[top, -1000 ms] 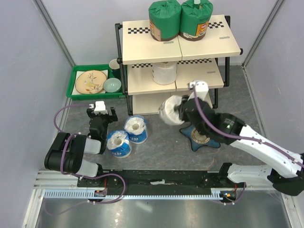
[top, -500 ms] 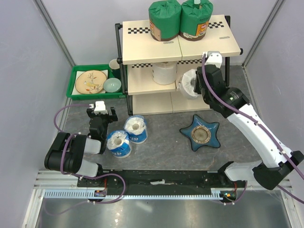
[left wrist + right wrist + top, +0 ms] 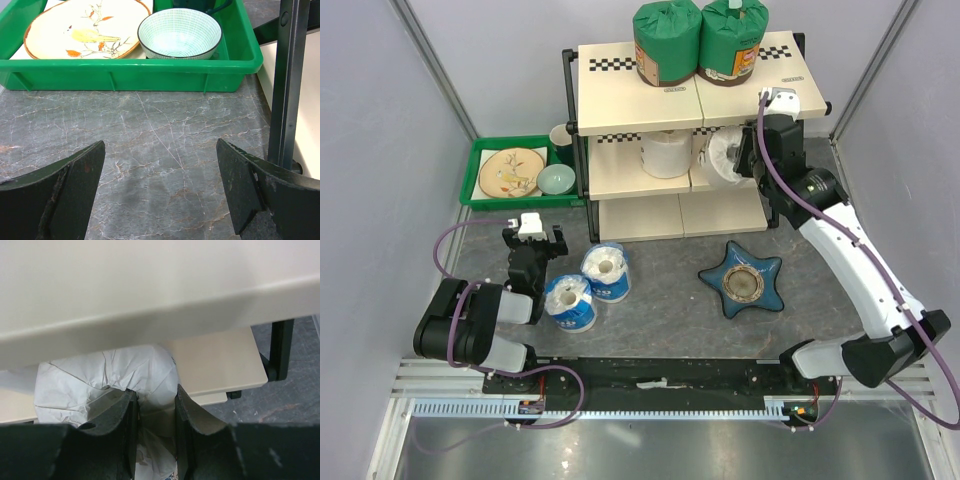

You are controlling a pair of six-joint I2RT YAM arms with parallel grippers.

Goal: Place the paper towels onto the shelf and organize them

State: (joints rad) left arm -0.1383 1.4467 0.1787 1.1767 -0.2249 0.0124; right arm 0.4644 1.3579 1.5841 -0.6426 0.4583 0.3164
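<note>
White crinkle-wrapped paper towel roll is hanging clamped in the right gripper over the middle board of the black-framed cream shelf, probably rolling off its front edge if dropped tilted.

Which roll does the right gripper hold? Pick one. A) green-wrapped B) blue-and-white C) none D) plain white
D: the right gripper is shut on a crinkled plain white roll, at the middle tier of the shelf.
</note>
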